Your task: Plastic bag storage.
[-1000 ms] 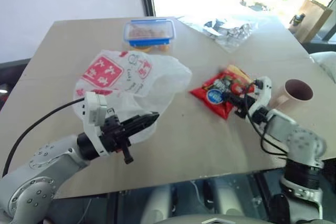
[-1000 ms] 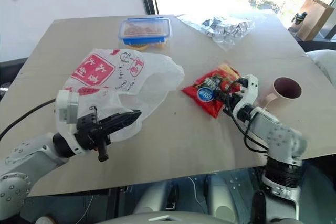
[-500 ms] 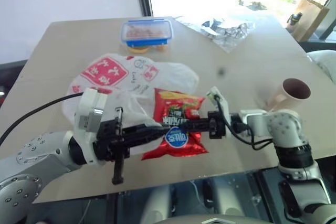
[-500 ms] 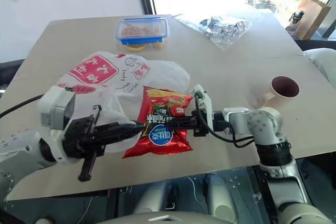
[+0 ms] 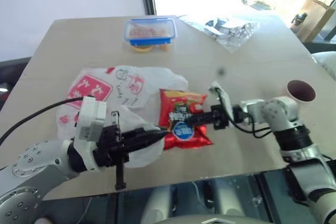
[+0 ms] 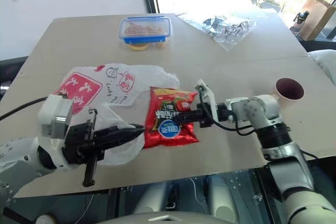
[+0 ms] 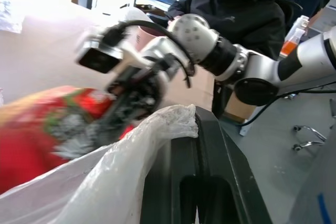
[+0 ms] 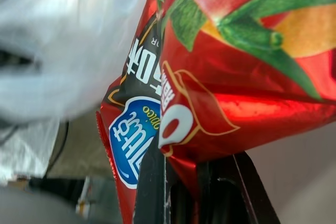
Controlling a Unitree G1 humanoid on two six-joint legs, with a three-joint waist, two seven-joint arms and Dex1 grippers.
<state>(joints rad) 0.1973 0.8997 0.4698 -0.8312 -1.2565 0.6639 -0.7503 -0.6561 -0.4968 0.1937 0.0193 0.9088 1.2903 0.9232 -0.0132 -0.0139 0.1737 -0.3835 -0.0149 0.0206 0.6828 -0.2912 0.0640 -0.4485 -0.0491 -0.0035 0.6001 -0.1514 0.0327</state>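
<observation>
Plastic bag: your thin translucent white carrier bag with the red square logo [image 5: 113, 111] lies crumpled on the near left part of the pale wooden table [image 5: 236, 66], one edge lifted off the surface.
Left gripper: your left gripper [image 5: 152, 136] is clamped tight on that lifted edge of the bag, fingers pointing toward the right arm.
Right gripper: your right gripper [image 5: 195, 120] is closed on the glossy red snack packet with the blue round logo [image 5: 184, 125], pointing toward the left arm.
Snack packet: you have it right at the bag's raised edge, touching the film.
Far side: a clear box with a blue lid [image 5: 150, 31] and a crinkled silvery wrapper [image 5: 231, 29] sit well apart from the bag.
Right edge: a pink cup [image 5: 300, 91] stands by your right arm.
Background: in the left wrist view, a person in a dark jacket [image 7: 247, 14] sits behind the table.
</observation>
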